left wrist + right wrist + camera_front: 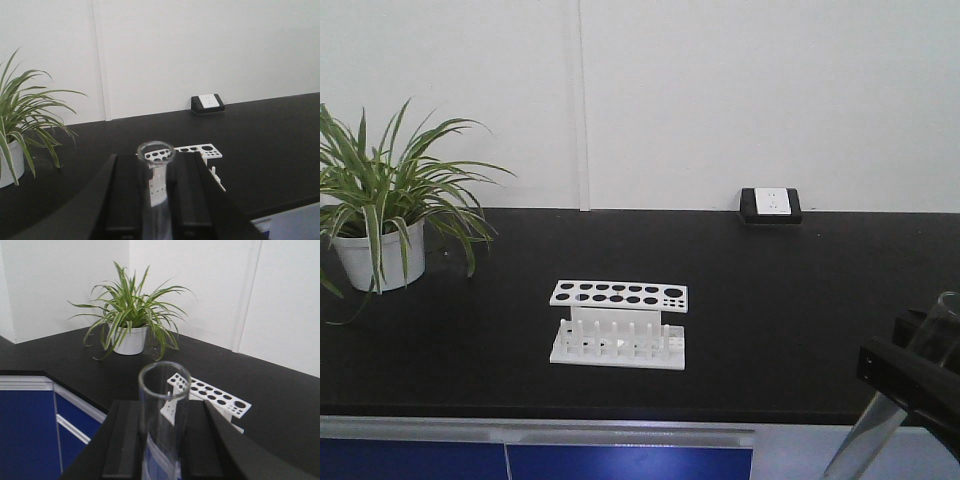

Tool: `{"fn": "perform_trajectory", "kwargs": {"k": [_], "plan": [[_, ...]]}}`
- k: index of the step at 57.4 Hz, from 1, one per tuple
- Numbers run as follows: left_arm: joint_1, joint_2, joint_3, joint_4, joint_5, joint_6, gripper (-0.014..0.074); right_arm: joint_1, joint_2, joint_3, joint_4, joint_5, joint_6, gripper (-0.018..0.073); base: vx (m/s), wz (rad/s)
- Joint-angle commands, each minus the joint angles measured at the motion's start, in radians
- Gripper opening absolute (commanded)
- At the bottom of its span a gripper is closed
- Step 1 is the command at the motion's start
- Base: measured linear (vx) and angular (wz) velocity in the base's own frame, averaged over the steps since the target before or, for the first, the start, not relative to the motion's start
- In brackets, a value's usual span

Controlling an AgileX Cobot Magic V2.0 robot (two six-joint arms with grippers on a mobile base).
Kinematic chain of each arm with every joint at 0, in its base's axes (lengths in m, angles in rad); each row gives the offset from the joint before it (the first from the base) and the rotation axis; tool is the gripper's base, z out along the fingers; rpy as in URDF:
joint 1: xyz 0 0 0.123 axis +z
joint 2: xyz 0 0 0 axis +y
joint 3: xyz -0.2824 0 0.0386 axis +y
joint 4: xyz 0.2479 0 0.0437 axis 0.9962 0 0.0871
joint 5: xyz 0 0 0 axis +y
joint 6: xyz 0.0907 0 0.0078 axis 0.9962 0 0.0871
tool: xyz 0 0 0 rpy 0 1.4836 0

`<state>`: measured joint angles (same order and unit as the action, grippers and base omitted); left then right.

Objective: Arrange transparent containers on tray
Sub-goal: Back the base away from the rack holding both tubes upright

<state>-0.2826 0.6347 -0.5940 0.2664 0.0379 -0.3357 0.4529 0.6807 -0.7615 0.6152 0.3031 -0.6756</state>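
The white wall (720,90) and black counter (800,330) fill all 3 views. The blue cabinet (620,462) under the counter shows in the front and right wrist views, and only as a corner in the left wrist view. The potted plant (380,200) stands at the counter's left end and the white rack (618,325) near its middle, well apart. Only the front view shows the rack whole, its holes open upward. Each wrist view has it partly hidden behind a tube. The right gripper (162,407) shows in the front view as a black block at the lower right edge, while the left gripper (158,164) appears only in its own wrist view. The socket (771,204) at the wall foot is missing from the right wrist view. Each gripper pinches 1 tube between its 2 fingers. The right tube (164,390) is held off the counter's front right; in the front view its long axis leans, open rim up and right, bottom down and left below the counter edge. The left tube (156,172) runs along its fingers, rim just past the tips, pointing toward the rack; its tilt cannot be told.
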Motion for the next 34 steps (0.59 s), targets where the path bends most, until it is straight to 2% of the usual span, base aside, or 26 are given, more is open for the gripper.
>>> {"fn": "perform_trajectory", "kwargs": {"k": [1,34], "plan": [[-0.006,-0.004,-0.038,-0.006,-0.082,-0.010,0.0111,-0.006,-0.001,-0.028,0.009,-0.075,-0.005,0.0082,-0.34,0.05],[-0.006,-0.004,-0.038,-0.006,-0.082,-0.010,0.0111,-0.006,-0.001,-0.028,0.009,-0.075,-0.005,0.0082,-0.35,0.07]]}}
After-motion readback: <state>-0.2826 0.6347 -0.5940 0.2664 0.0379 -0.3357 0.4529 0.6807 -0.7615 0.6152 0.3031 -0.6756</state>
